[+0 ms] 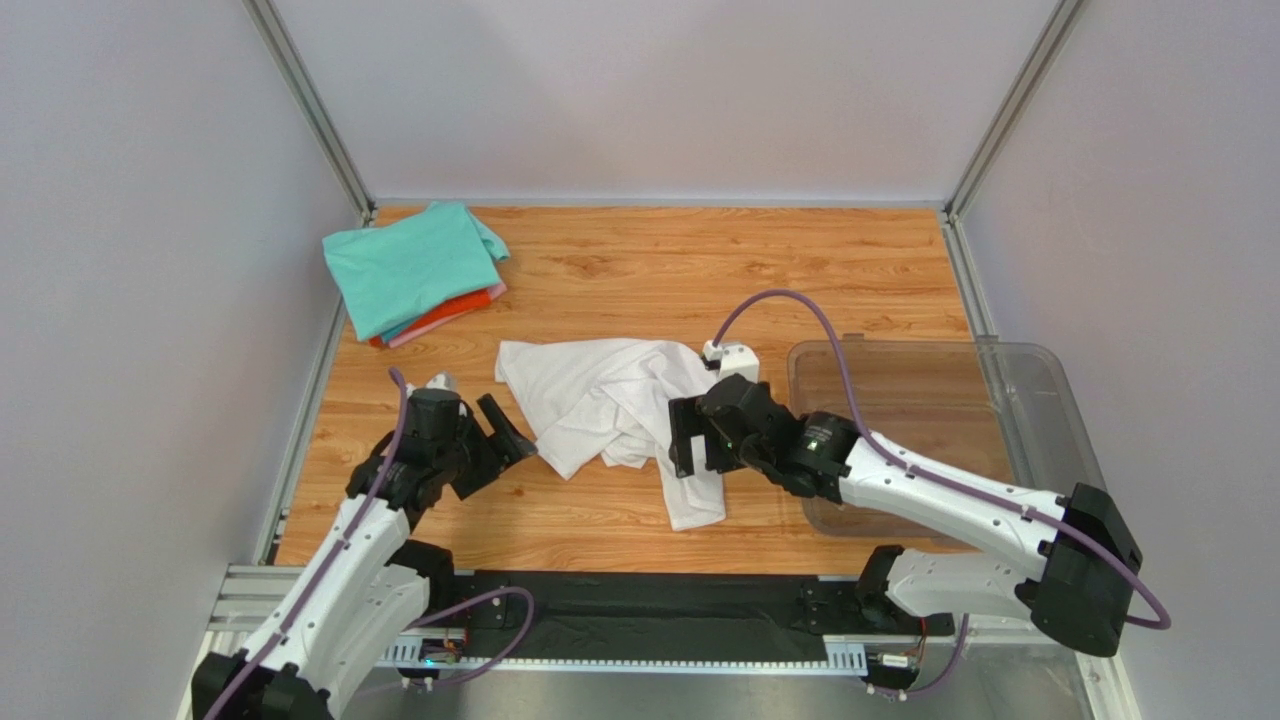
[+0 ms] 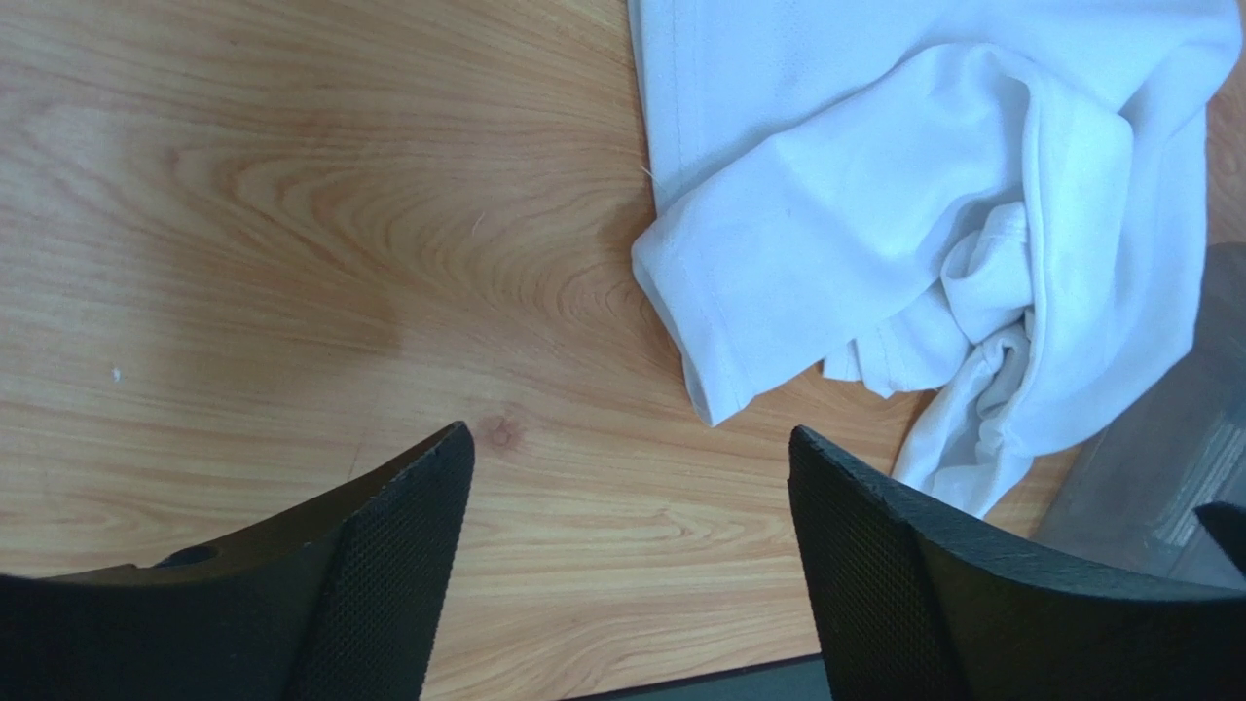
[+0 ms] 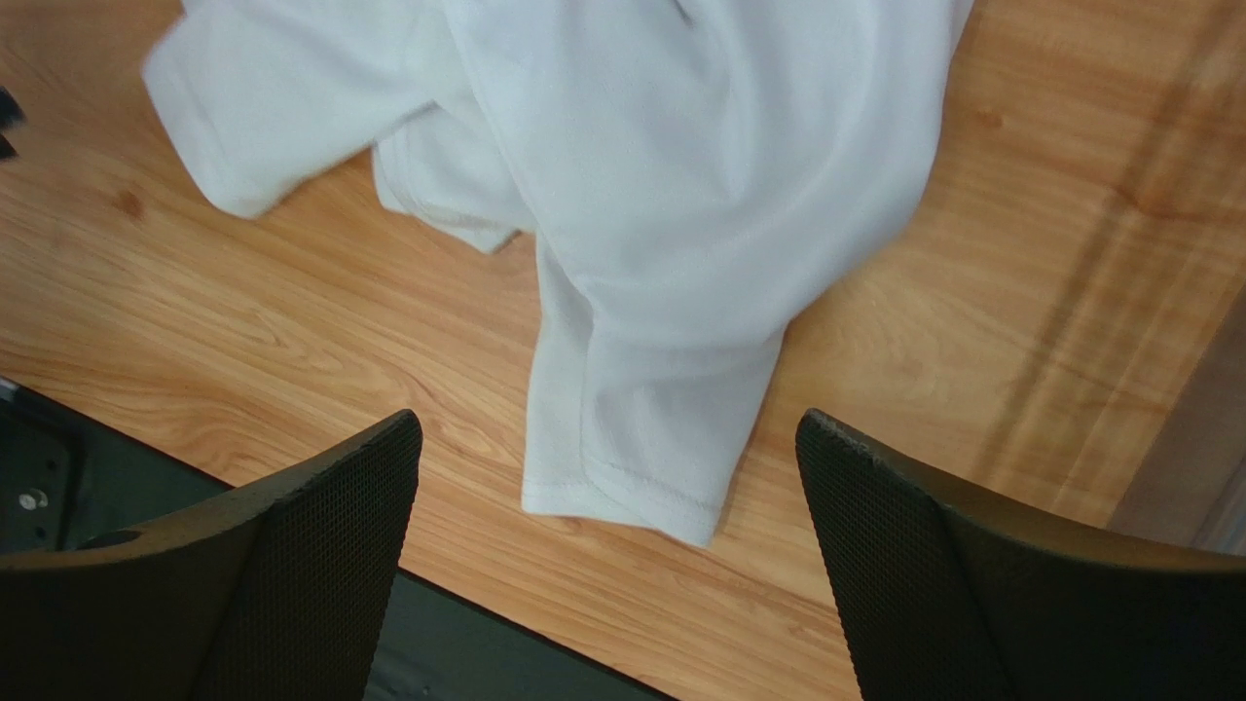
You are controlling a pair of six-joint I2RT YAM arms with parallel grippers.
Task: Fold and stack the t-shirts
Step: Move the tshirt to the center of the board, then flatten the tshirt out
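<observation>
A crumpled white t-shirt lies in the middle of the wooden table, one sleeve trailing toward the near edge. Folded t-shirts are stacked at the far left, teal on top with pink and orange-red edges below. My left gripper is open just left of the white shirt; in its wrist view the gripper hovers over bare wood, with the shirt beyond it. My right gripper is open above the shirt's near right part; its wrist view shows the gripper straddling the sleeve end without holding it.
A clear plastic bin stands at the right of the table, and my right arm reaches across its near left corner. The black rail runs along the table's near edge. Grey walls close in the left, back and right sides.
</observation>
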